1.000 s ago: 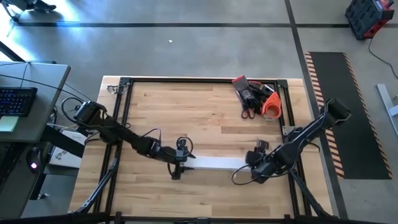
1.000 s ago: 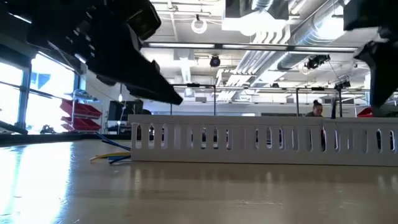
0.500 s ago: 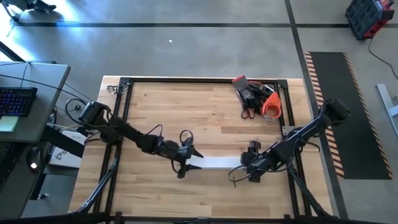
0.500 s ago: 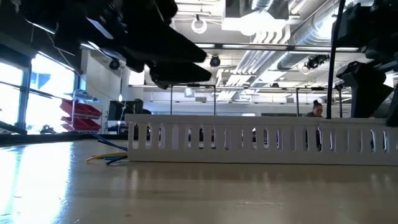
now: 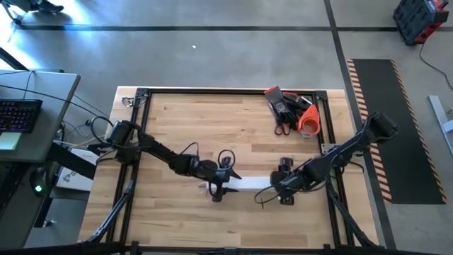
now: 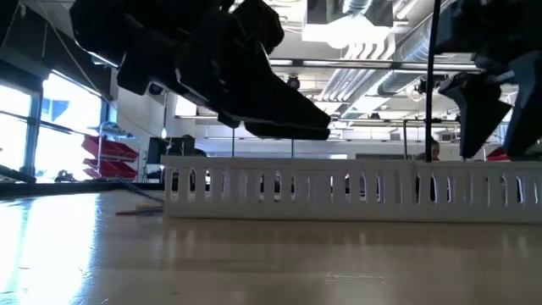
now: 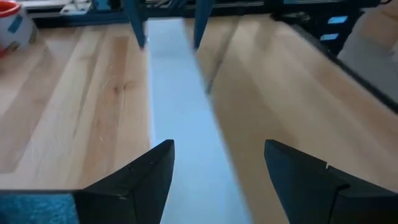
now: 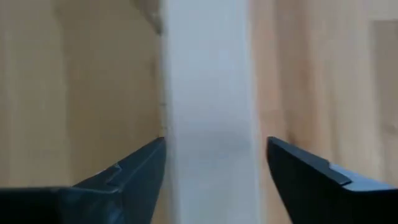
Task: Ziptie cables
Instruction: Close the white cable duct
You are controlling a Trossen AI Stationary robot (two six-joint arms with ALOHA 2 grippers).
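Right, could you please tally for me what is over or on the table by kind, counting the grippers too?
Grippers: 2 (left gripper, right gripper)
White channel: 1
Tool heap: 1
Bunch of cables: 1
Total: 5
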